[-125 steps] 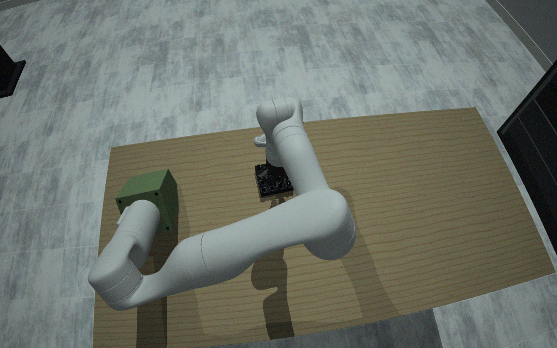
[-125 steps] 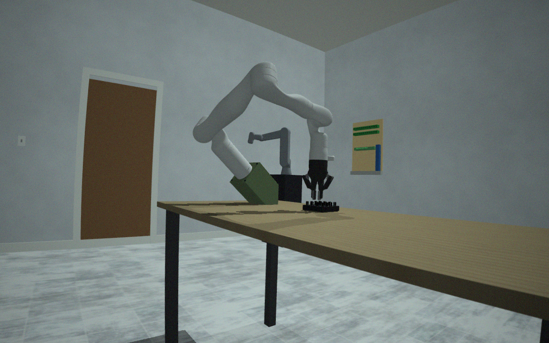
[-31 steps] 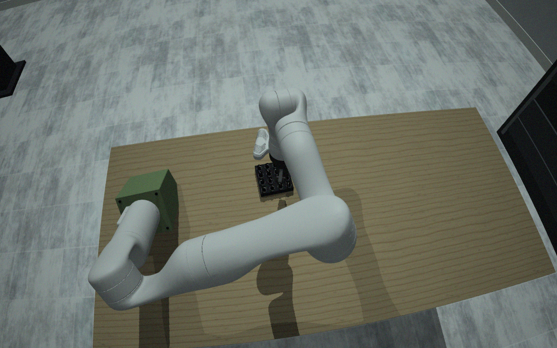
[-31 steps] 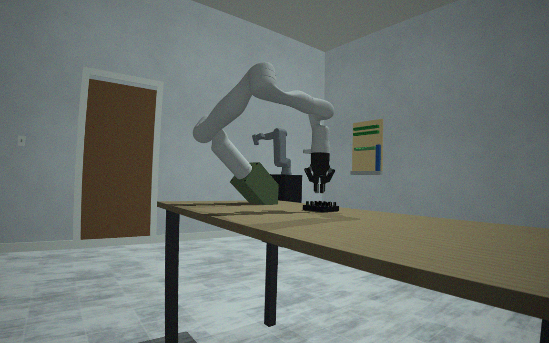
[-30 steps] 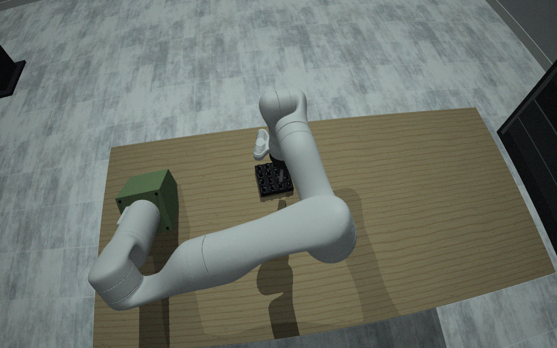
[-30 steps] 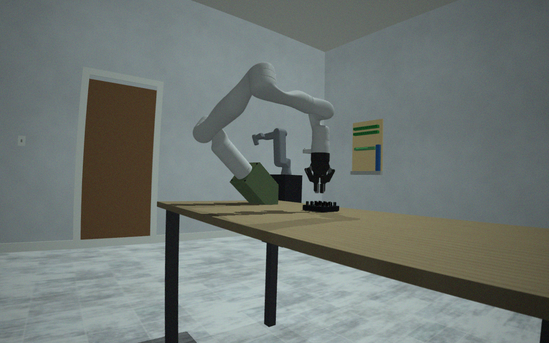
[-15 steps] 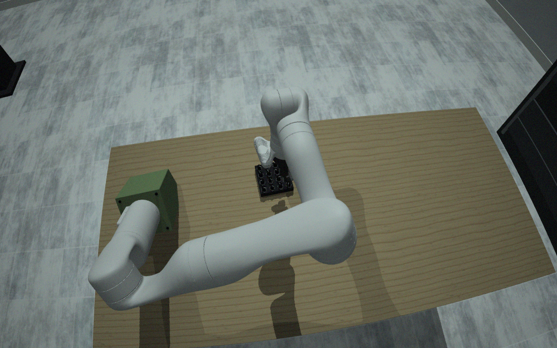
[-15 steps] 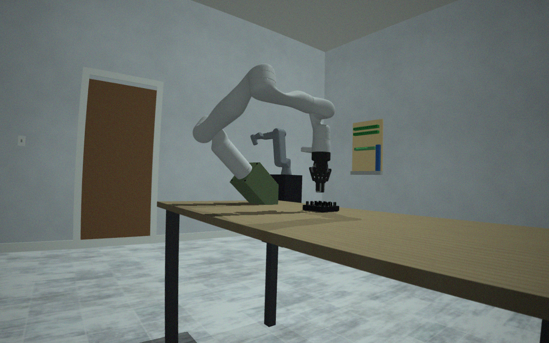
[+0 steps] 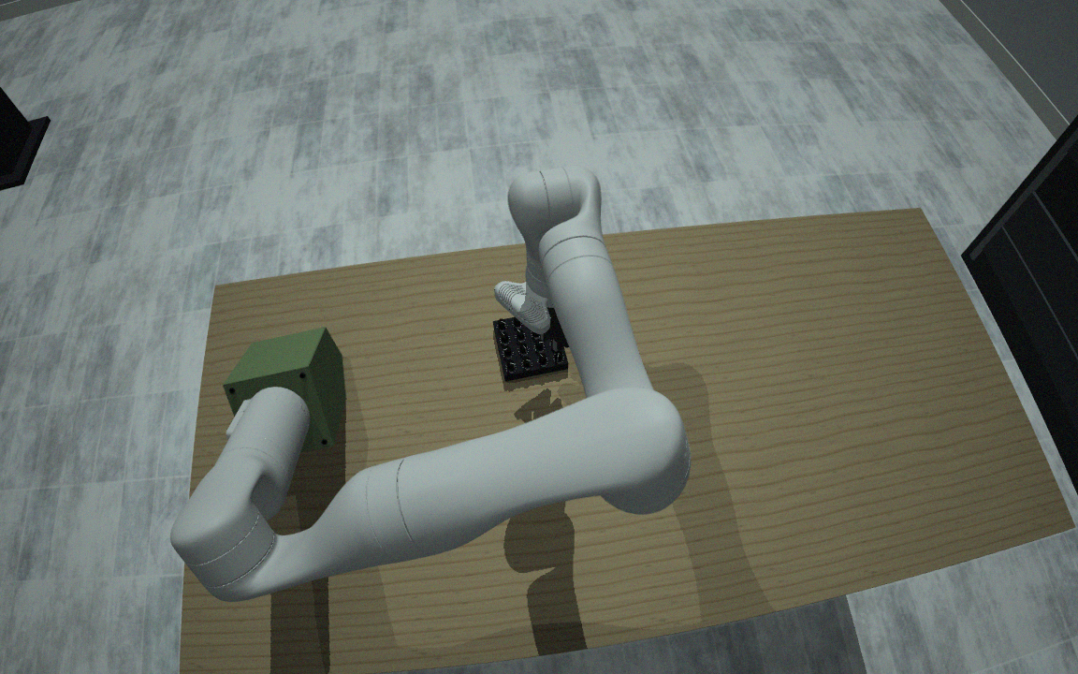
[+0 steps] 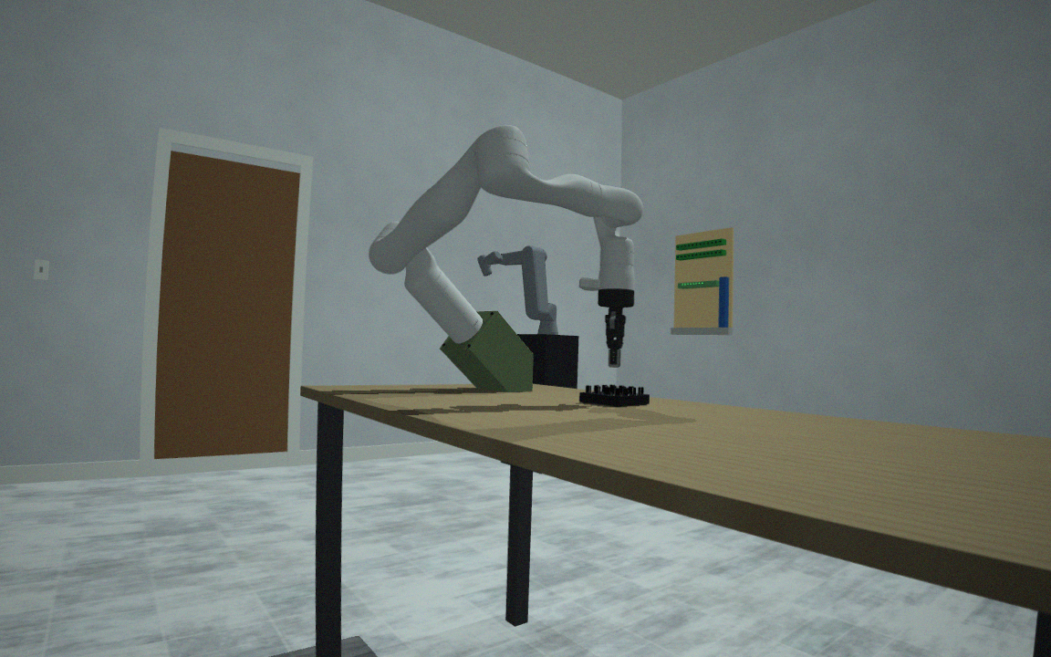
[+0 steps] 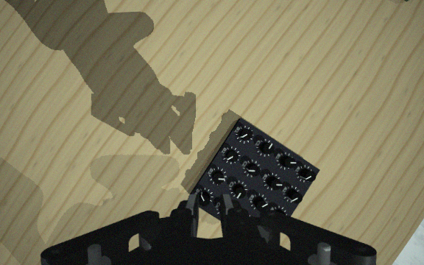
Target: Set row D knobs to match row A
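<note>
The knob box (image 9: 530,346) (image 10: 613,399) (image 11: 260,165) sits on the table (image 9: 819,376) (image 10: 758,457) (image 11: 326,55), below the pincer (image 10: 613,365) (image 11: 210,200). The arm's mounting block (image 9: 287,369) (image 10: 501,359) stands on the same table, well apart from the pincer, left of it in the exterior view.

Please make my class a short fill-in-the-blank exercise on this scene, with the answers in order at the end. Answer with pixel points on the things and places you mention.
1. The black knob box (image 9: 531,374) (image 10: 613,400) (image 11: 242,158) stands on a table whose top is made of ____.
2. The block (image 9: 326,385) (image 10: 504,359) under the base of the pale arm (image 9: 526,457) (image 10: 440,203) is coloured ____.
3. The short pointer line on each visible knob top is coloured ____.
4. In the exterior view, the closed door (image 10: 227,310) is coloured ____.

Missing words: wood; green; white; brown.
</note>
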You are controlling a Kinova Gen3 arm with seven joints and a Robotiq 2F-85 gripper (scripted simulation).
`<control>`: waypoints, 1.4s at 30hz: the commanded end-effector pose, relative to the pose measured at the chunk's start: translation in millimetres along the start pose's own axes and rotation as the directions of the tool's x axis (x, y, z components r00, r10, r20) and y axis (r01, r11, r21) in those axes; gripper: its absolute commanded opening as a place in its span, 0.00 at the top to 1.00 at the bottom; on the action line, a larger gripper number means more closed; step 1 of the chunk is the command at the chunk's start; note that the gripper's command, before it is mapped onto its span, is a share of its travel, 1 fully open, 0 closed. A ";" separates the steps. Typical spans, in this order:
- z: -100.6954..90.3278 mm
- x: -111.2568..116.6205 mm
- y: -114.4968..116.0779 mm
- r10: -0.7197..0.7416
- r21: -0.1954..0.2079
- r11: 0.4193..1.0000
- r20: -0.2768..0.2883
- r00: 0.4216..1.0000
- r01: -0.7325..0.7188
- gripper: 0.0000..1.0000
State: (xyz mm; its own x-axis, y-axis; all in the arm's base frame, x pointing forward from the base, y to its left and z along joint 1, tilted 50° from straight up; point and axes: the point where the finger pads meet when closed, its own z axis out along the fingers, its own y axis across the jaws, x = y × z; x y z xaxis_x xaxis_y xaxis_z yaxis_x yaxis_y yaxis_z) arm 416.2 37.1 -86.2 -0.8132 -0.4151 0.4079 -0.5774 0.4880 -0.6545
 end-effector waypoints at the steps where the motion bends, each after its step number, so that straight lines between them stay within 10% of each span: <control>1: -0.8 -0.9 -0.2 -0.062 -0.002 0.998 0.000 0.998 0.062 0.81; 42: -6.9 -6.9 -4.3 -0.800 -0.002 0.600 0.002 0.600 0.800 0.81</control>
State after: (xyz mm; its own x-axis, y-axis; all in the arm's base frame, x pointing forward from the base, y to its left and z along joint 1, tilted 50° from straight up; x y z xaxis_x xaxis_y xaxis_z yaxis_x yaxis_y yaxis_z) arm 423.4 42.3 -82.1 -0.0360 -0.6403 0.7672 -0.9968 -0.0313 -0.0729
